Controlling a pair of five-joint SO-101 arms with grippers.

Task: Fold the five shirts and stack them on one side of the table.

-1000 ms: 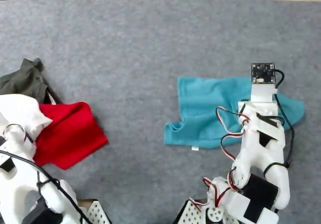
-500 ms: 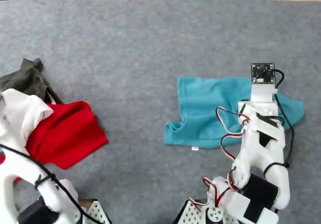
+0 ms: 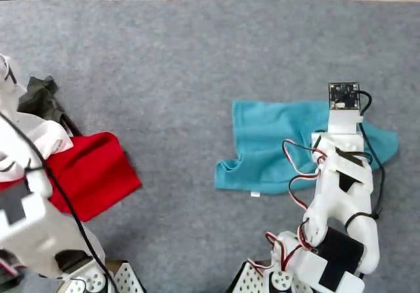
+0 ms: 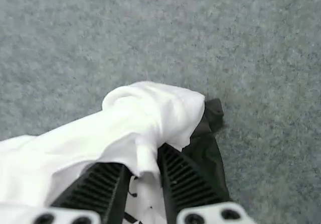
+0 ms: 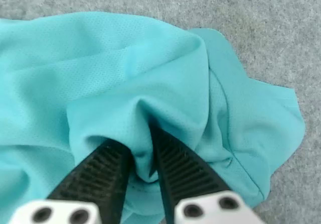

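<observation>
Shirts lie in two places on the grey table (image 3: pixel 197 50), and four can be made out. At one side, the teal shirt (image 3: pixel 269 145) is spread loosely, with its far part covered in the high view by the right arm (image 3: pixel 341 188), so its full outline is hard to judge. In the right wrist view the right gripper (image 5: pixel 139 143) has its fingers closed on a raised ridge of the teal cloth, which puckers up between them. Well apart, at the table's other side, the red shirt (image 3: pixel 95 171) lies flat, one corner hidden under the left arm (image 3: pixel 26 207), whose white body blends with the white shirt (image 3: pixel 49 138) resting on the red one's edge. The left gripper (image 4: pixel 145 158) pinches a fold of the white shirt, its fingers shut tight on the fabric, the bunched cloth drooping over them. A dark olive shirt (image 3: pixel 41 96) shows beside and partly beneath the white one; most of it is covered, and the frame edge cuts it off.
</observation>
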